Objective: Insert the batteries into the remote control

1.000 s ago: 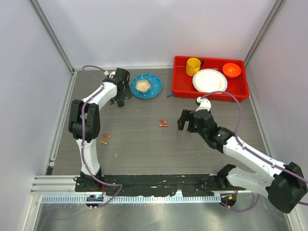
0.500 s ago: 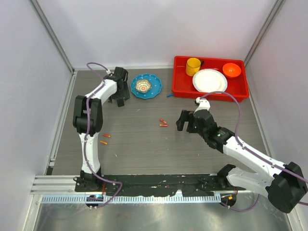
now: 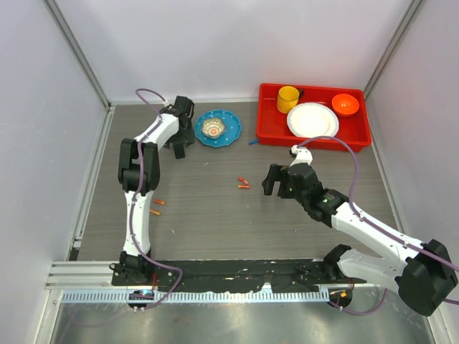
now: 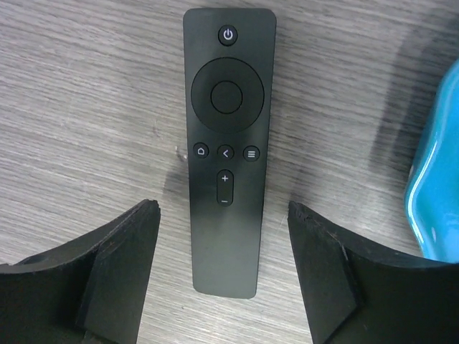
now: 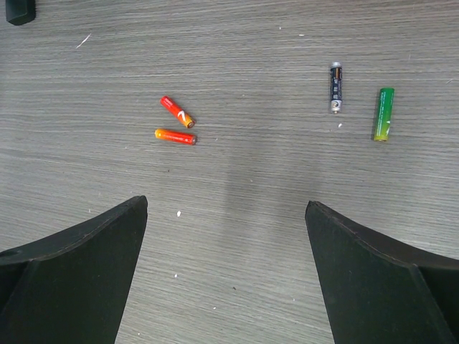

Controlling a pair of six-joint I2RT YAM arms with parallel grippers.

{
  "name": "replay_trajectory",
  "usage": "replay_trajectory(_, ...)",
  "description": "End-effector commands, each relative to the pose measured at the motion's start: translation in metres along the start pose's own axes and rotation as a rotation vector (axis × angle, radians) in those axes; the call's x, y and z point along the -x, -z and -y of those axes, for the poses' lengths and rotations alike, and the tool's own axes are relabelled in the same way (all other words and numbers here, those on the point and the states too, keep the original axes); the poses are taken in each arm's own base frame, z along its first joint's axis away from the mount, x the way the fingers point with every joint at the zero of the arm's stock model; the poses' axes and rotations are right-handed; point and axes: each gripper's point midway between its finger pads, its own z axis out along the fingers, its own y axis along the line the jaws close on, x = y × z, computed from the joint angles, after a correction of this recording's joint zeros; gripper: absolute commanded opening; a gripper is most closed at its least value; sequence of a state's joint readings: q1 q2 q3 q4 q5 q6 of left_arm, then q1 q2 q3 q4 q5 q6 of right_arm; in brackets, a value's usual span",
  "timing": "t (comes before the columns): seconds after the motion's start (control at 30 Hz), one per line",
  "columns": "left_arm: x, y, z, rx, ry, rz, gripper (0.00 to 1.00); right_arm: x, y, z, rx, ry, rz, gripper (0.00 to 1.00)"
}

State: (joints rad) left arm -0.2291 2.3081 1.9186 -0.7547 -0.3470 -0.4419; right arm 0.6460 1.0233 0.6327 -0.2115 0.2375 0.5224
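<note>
The remote control (image 4: pixel 226 143) is a slim black bar lying button side up on the wood-grain table. Its near end lies between the fingers of my left gripper (image 4: pixel 222 209), which is open, with table showing on both sides of the remote. In the top view my left gripper (image 3: pixel 178 145) hangs at the back left and hides part of the remote. Two orange-red batteries (image 5: pixel 177 112) (image 5: pixel 175 136) lie side by side mid-table, ahead and left of my right gripper (image 5: pixel 226 205), which is open over bare table. Two more batteries (image 3: pixel 156 206) lie near the left arm.
A teal plate (image 3: pixel 218 129) holding a small bowl sits just right of the left gripper, its rim (image 4: pixel 437 186) close to the right finger. A red tray (image 3: pixel 272 136) with cup, plate and bowl stands back right. A black battery (image 5: pixel 336 87) and a green one (image 5: pixel 384 113) lie on the table.
The left arm's elbow has swung right and toward the back while its jaws narrowed around the remote's end. The right gripper edged slightly left, still wide open.
</note>
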Motion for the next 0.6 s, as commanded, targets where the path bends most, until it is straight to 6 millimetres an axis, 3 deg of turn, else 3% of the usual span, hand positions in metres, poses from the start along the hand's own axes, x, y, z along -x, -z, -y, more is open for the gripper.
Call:
replay_trajectory(0.0,0.012,-0.001,-0.005,0.021,0.036,0.015,0.75,0.014,0.006,-0.005,0.013,-0.017,0.049,0.97)
replay_trajectory(0.2,0.011,-0.014,-0.008,0.021,0.06,-0.003,0.73,0.014,0.007,-0.001,-0.002,-0.012,0.051,0.97)
replay_trajectory(0.43,0.0,-0.022,-0.002,-0.003,0.061,-0.029,0.6,0.013,0.004,-0.001,-0.008,-0.01,0.044,0.97)
replay_trajectory(0.57,-0.006,-0.025,-0.001,-0.035,0.067,-0.038,0.6,0.014,0.005,-0.001,-0.007,-0.014,0.045,0.97)
